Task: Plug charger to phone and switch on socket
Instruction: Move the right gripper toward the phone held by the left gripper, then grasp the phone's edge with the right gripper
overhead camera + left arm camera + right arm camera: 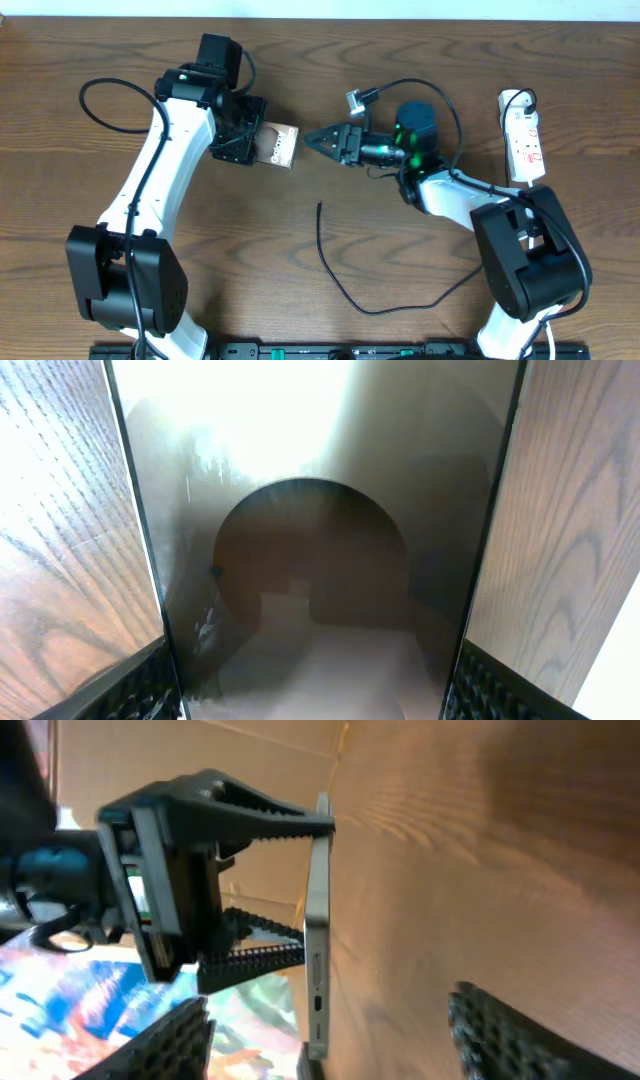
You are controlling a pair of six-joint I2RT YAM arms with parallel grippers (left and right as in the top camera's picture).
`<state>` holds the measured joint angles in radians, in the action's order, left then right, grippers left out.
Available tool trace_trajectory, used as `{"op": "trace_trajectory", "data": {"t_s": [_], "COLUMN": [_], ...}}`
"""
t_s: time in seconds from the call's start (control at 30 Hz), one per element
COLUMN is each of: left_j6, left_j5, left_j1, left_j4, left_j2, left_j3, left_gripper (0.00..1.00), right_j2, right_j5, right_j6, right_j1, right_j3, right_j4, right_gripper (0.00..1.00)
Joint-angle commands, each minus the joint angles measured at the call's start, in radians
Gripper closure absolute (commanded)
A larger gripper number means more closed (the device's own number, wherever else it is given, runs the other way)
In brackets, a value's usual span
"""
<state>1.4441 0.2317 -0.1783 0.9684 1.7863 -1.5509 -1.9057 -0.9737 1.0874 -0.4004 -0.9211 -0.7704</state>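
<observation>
Wood-grain table point(100, 50) w/ both arms reaching in from the near edge. L gripper point(255, 143) is clamped on the phone point(278, 145), which sits left of centre toward the far side of the table. In the L wrist view the phone point(310, 560) fills the space btwn the two ribbed pads point(150, 695), dark round mark in the middle, glare across its top. In the R wrist view the phone point(317, 950) shows edge-on as a thin silver strip w/ a small port slot low on it, and the L gripper point(290, 885) pinches it w/ one black ribbed finger above and one below. Can't tell if the phone's edge touches the table or hangs just off it.

R gripper point(315, 138) points at the phone's free end, near it but not touching. Its own pads point(175, 1040) stand wide apart at the bottom corners of the wrist view, nothing gripped btwn them.

Charger point(321, 230) lies loose on the table near the centre, free tip toward the phone but well apart from it and from both grippers, the cable curving off to the R arm's base.

Socket point(524, 135) lies at the far right edge, beside the R arm. Switch positions too small to read
</observation>
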Motion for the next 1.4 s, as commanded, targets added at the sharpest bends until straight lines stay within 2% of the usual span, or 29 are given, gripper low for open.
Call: {"op": "trace_trajectory", "data": {"t_s": [0.0,0.23,0.4,0.73,0.93,1.03,1.17,1.37], "left_j6": [0.028,0.036,0.035,0.036,0.036,0.036,0.036,0.035], "left_j5": [-0.023,-0.008,-0.008,0.000,0.018,0.018,0.026,0.052], "left_j1": [-0.003,-0.003,-0.004,-0.037,-0.063,-0.070,-0.077,-0.077], "left_j4": [-0.001,-0.003,-0.004,-0.005,-0.005,-0.004,-0.004,0.008], "left_j2": [-0.028,-0.028,-0.028,-0.028,-0.028,-0.028,-0.028,-0.028], "left_j3": [-0.024,-0.024,-0.024,-0.024,-0.024,-0.024,-0.024,-0.024], "left_gripper": [0.93,0.93,0.92,0.93,0.93,0.93,0.92,0.93], "right_j2": [-0.005,-0.005,-0.005,-0.005,-0.005,-0.005,-0.005,-0.005], "right_j5": [0.069,0.070,0.078,0.131,0.137,0.138,0.143,0.185], "right_j6": [0.124,0.271,0.293,0.187,0.020,-0.010,-0.066,-0.102], "right_j1": [-0.014,-0.021,-0.041,-0.100,-0.126,-0.130,-0.131,-0.131], "right_j3": [-0.008,-0.008,-0.008,-0.008,-0.008,-0.008,-0.008,-0.008], "right_j4": [-0.001,0.000,0.000,0.001,0.004,0.004,0.012,0.088], "right_gripper": [0.34,0.51,0.46,0.46,0.46,0.46,0.48,0.57]}}
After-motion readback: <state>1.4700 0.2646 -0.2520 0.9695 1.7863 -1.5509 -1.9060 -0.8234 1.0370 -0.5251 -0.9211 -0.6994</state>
